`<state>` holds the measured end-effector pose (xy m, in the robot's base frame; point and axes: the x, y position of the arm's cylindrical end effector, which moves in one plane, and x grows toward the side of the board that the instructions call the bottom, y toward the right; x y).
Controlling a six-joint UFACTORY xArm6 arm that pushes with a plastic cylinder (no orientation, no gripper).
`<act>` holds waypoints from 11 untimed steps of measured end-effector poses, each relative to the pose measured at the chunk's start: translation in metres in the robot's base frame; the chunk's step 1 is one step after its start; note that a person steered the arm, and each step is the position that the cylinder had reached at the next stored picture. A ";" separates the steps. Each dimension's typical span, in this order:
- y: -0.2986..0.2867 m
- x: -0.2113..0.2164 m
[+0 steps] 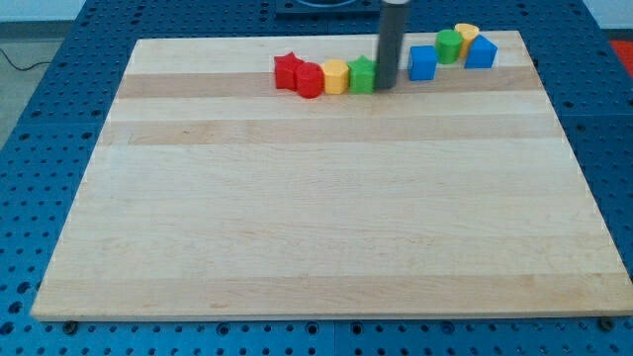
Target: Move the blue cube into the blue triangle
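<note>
**Block row along far edge, rod among blocks**

Pale wooden board [326, 227] lying on blue perforated table [40, 119]. All blocks gathered near board's top edge; none elsewhere on board.

Left cluster, running from the view's left to right in a touching row: red star-shaped block [287, 71], red rounded block [310, 80] (exact shape hard to make out), yellow rounded block [335, 76], green block [362, 74] (shape unclear, partly hidden by rod).

Straight dark rod [390, 40] entering from top edge of view, standing upright. My tip [387, 87] down at board surface, just beside right side of green block, apparently touching it; contact not certain. No claw fitted: rod end plain, nothing gripped, nothing to open or close.

Blue cube [422, 62] standing right of rod, near it but apart, a strip of bare wood visible between. Cube sits between rod and right cluster.

Right cluster toward board's top-right corner: green rounded block [448, 45], yellow block [467, 34] behind it at the very top edge, blue triangle block [481, 52] at the right end. Green and yellow touching or overlapping in view; blue triangle just beside both. Blue cube close to green rounded block's lower left, not touching blue triangle; green block lies between the two blue pieces.
</note>
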<state>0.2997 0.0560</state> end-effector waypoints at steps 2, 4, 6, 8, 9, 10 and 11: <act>-0.014 -0.003; 0.068 -0.011; 0.061 -0.017; 0.015 -0.039; 0.049 -0.044; 0.074 -0.044; 0.094 -0.044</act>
